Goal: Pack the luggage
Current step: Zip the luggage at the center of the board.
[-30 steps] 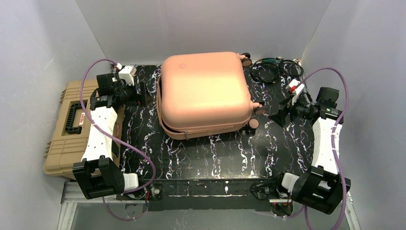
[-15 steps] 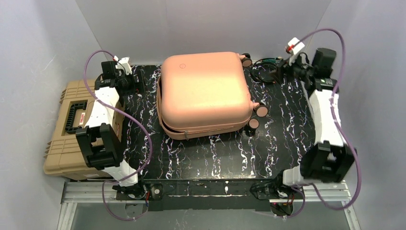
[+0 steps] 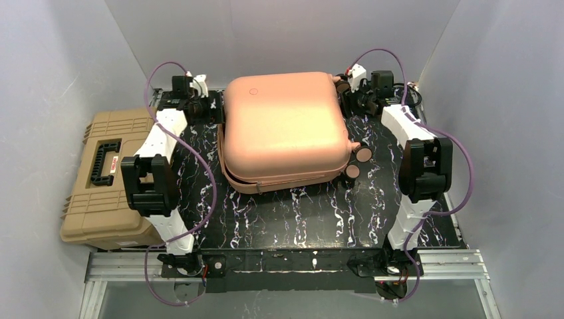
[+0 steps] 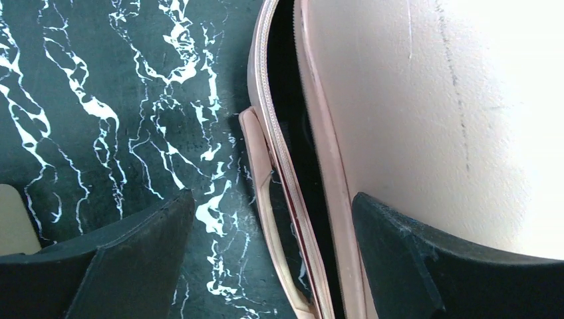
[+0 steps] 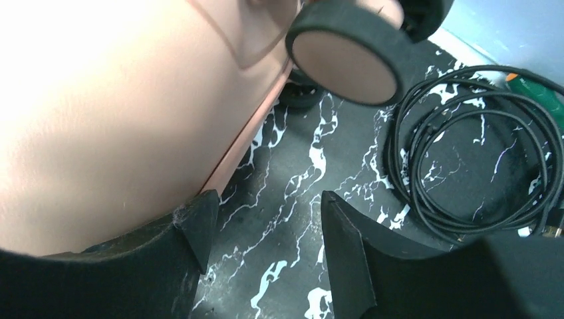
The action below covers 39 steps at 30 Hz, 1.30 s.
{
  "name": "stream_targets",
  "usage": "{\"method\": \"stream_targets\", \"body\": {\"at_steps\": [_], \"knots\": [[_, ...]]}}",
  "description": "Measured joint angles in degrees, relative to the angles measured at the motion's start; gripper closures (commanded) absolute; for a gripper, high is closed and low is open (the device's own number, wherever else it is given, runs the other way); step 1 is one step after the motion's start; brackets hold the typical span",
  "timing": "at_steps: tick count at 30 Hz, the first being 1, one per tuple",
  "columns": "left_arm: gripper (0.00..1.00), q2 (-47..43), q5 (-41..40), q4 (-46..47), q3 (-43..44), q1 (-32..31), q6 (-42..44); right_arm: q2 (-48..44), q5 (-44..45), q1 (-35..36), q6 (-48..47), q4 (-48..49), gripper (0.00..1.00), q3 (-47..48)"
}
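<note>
Spreading under everything is the black, white-veined table (image 3: 286, 212), and on its far middle lies the luggage (image 3: 282, 123), a peach-pink hard shell resting flat with its lid down but not sealed: the two halves gape along the left and near edges, showing a dark slit. On the table's left side sits a tan ribbed toolbox (image 3: 93, 199) with a black handle, well apart from the case. The left arm (image 3: 159, 143) reaches to the case's far-left corner and the right arm (image 3: 409, 126) to its far-right corner. The left gripper (image 4: 273, 199) has its jaws spread wide, holding nothing — one finger hangs over the table, the other over the pink shell, with the gaping seam and a slim pink side handle (image 4: 263, 199) between them. The right gripper (image 5: 266, 199) also has its jaws apart, with only bare table between them; one finger is right beside the shell's lower edge, though contact cannot be told. A coil of black cable (image 5: 409, 156) lies on the table just right of that gripper. Small black-rimmed wheels stick out from the case's right end, one (image 5: 346, 56) close above the right fingers, two more (image 3: 364, 153) nearer the front. A small round logo (image 3: 253, 92) marks the lid near its far-left corner.
</note>
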Motion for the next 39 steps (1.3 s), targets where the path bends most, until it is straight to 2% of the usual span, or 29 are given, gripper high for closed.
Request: {"method": "stream_targets", "body": {"at_steps": [3,18,30,35,39], "knots": [[0.13,1.42,-2.36,-0.37,0.92,-2.38,0.17,0.59,-0.24,0.04,1.81,2.08,0.33,0.83],[0.13,0.68,-2.97,-3.1,2.64,-2.58,-1.9,1.36,-6.86,-1.29,13.77,17.68,0.35,0.61],[0.13,-5.99,-0.76,-2.78,2.25,-2.69,-3.13,1.79,-8.24,-0.85,14.95,20.28,0.36,1.84],[0.12,-7.13,-0.31,-1.84,1.97,-3.58,-3.43,1.33,-7.34,1.81,14.19,22.82,0.22,3.45],[0.12,-7.13,-0.28,-1.77,1.99,-3.61,-3.43,-0.2,-4.68,5.31,3.93,18.78,0.11,4.92]]}}
